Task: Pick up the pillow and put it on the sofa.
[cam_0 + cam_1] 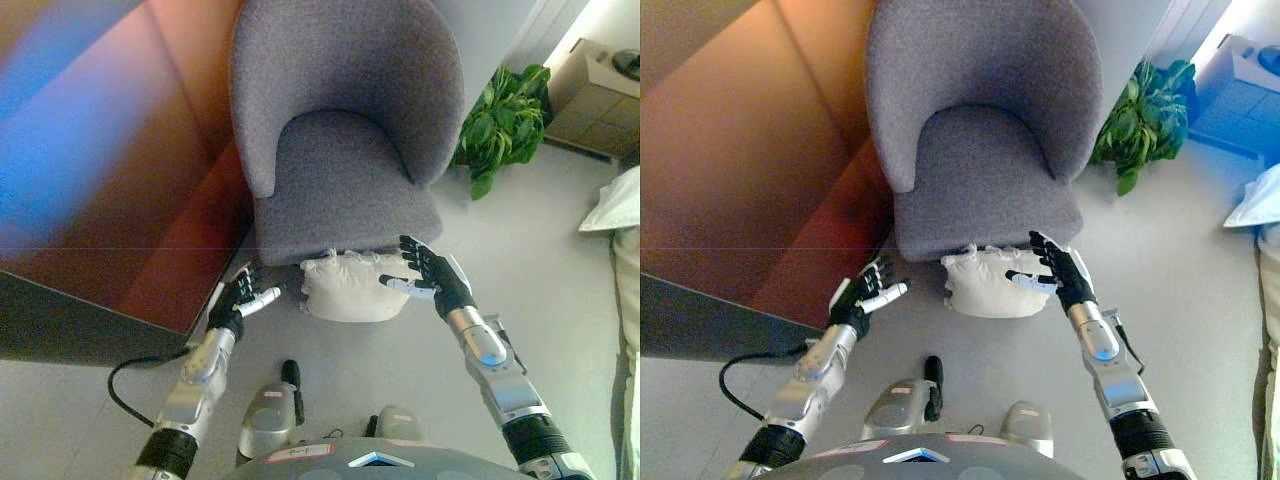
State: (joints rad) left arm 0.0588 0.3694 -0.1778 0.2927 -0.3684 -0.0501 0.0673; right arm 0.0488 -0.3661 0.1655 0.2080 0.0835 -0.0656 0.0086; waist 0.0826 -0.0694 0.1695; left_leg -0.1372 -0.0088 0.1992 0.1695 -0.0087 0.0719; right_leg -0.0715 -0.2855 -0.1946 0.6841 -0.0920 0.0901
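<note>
A white pillow (pixel 350 286) lies on the floor against the front edge of a grey armchair (pixel 345 140). My left hand (pixel 240 296) is open on the pillow's left side, a short gap away from it. My right hand (pixel 430 275) is open with straight fingers at the pillow's right side, its thumb at the pillow's edge. Neither hand holds the pillow. The same scene shows in the right eye view, with the pillow (pixel 988 283) between the left hand (pixel 866 293) and right hand (pixel 1055 272).
A dark wooden cabinet (pixel 110 190) stands to the left of the chair. A green potted plant (pixel 505 125) stands behind the chair on the right. White bedding (pixel 620 205) and cardboard boxes (pixel 595 95) are at the far right.
</note>
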